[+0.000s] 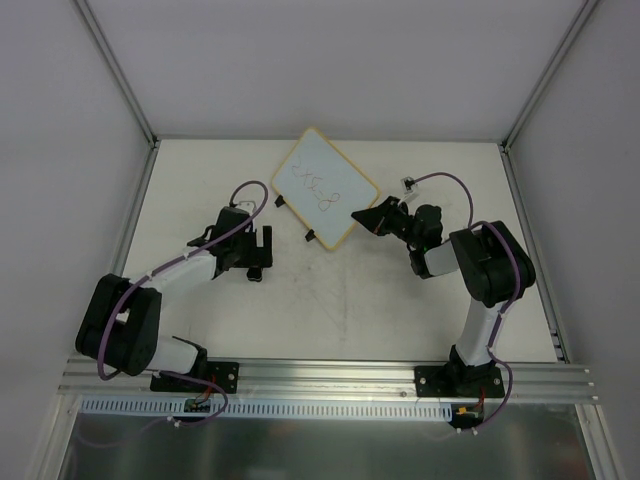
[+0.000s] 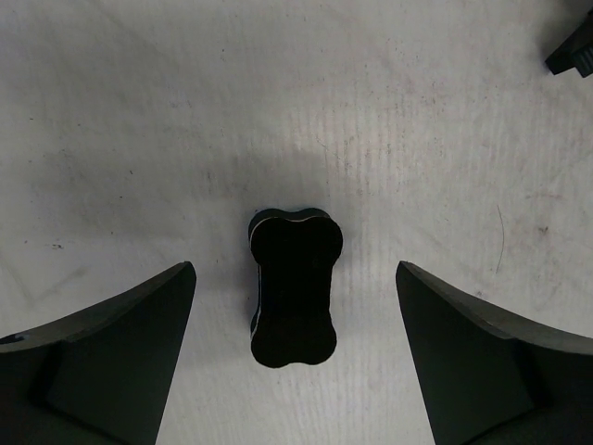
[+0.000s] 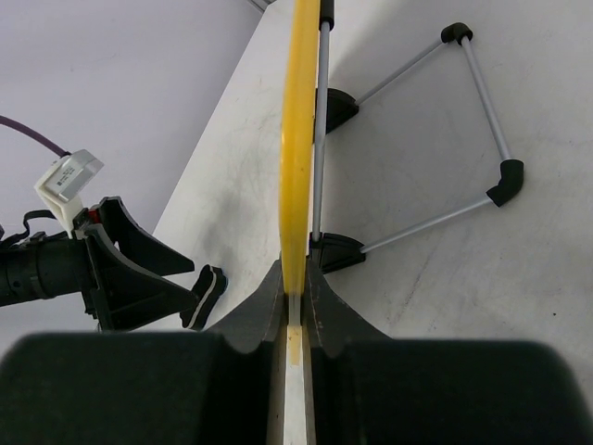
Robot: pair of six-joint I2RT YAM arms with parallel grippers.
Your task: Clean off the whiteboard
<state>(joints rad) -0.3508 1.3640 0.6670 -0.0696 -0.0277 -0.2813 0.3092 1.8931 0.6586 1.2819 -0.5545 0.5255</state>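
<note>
Fingers of your right arm (image 3: 317, 295) clamp the whiteboard (image 1: 322, 185) edge, while your left fingers (image 2: 125, 352) stand apart around the eraser (image 2: 295, 292).

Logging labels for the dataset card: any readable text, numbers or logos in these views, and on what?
No text here can be read.
Whiteboard: hand-drawn loops and squiggles, no clear word or number.
White tag, at the left of the right wrist view: dark print, too small to read.
Eraser: plain black, no marking visible.
</note>
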